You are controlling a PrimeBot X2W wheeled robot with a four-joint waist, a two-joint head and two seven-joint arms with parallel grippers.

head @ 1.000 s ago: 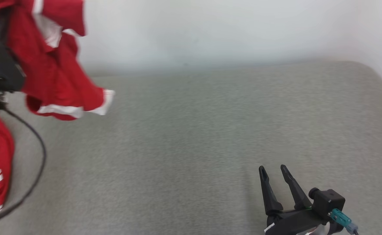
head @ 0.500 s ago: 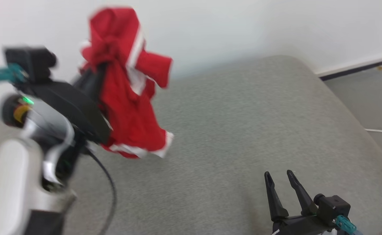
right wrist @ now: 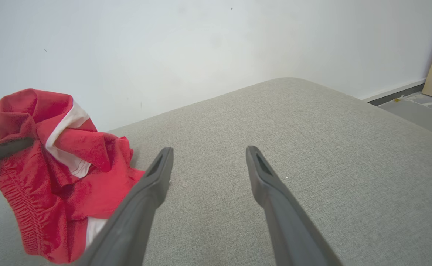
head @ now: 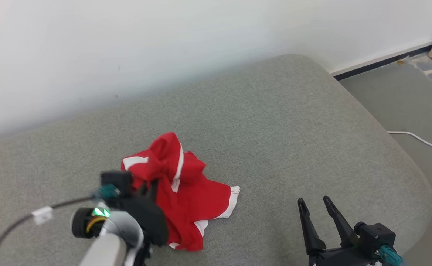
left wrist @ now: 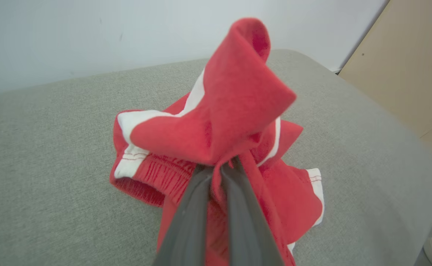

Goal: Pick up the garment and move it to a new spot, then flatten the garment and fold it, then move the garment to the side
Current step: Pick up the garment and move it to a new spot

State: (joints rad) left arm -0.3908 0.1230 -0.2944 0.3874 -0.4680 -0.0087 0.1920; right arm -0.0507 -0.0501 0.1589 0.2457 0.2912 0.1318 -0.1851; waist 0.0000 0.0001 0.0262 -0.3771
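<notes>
Grey cushion [head: 293, 122] carries everything: near right, the right hand [head: 313, 200] hovers spread and empty; near left, the left hand [left wrist: 221, 168] is clenched on the red garment [left wrist: 238, 99], bunched mid-cushion, top lifted. Letting go now would likely leave a knotted heap, hard to flatten; folds hide how much cloth is pinched.

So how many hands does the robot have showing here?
2. The left hand, lower left, is shut on the red garment; the right hand, lower right, is open and empty over the grey cushion.
</notes>
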